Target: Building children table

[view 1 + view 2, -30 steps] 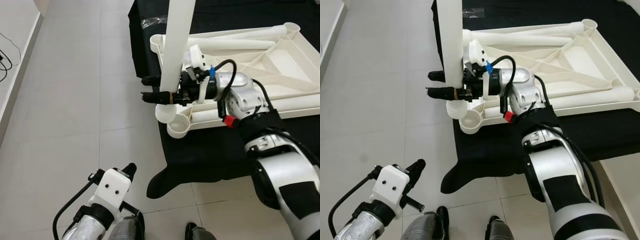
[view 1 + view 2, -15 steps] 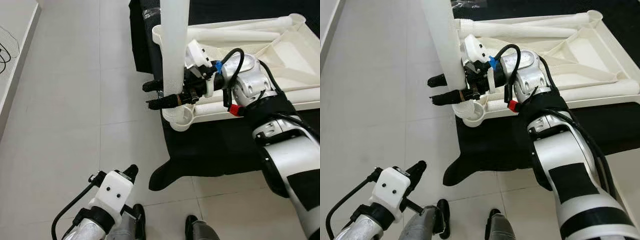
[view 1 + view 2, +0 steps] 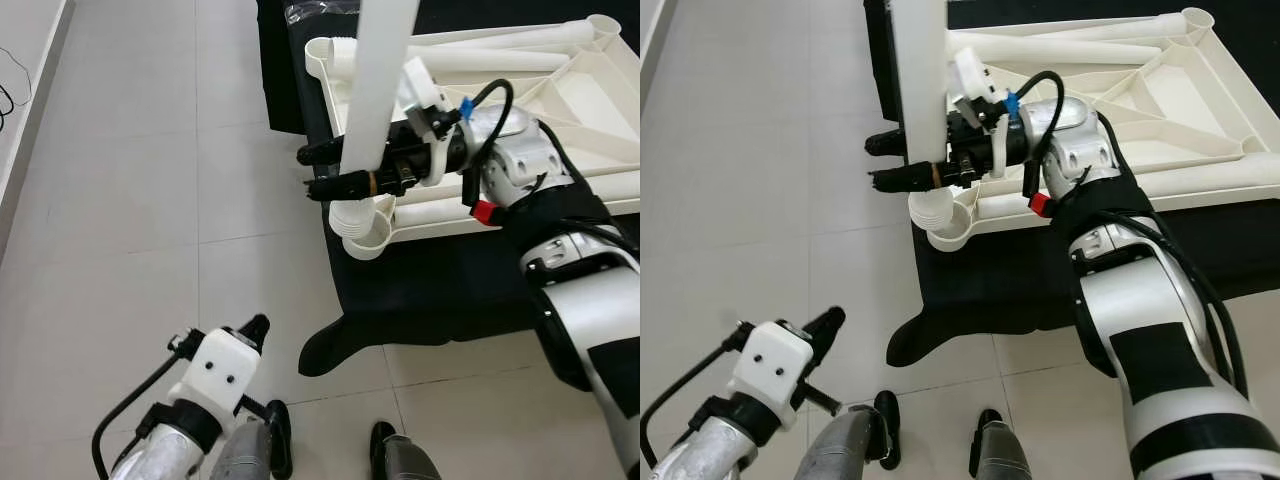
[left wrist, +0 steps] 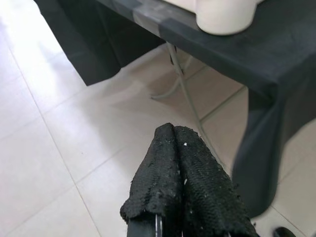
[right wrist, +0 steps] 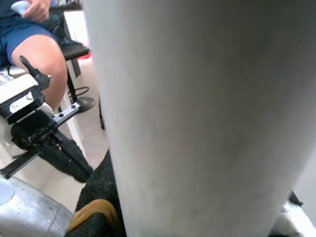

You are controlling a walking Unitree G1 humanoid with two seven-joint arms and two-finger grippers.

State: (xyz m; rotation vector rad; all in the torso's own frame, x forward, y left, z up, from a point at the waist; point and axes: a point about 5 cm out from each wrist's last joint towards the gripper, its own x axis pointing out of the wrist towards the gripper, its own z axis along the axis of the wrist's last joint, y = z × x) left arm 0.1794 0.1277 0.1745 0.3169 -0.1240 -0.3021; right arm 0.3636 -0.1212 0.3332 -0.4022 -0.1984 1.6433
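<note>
Children's table top (image 3: 560, 100): white plastic, lying upside down with its ribbed underside showing, resting on a table draped in black cloth (image 3: 440, 290).

Table leg (image 3: 380, 90): white tube, standing nearly upright at the near left corner of the top, its lower end just to the left of the round corner socket (image 3: 362, 222); it is not seated inside.

Right end effector (image 3: 335, 170): reaching leftward across the top's near edge, its two black fingers (image 3: 902, 178) clamping the leg on either side just above its lower end. In the right wrist view the leg (image 5: 207, 113) is pressing close against the camera, and a seated person's bare knee (image 5: 42, 59) is showing beyond it.

Left end effector (image 3: 255, 332): hanging low over the tiled floor (image 3: 120, 200), near and to the left of the table, fingers (image 4: 177, 192) pressing together and gripping nothing.

Robot's feet (image 3: 330, 455): standing on the floor at the near edge.
</note>
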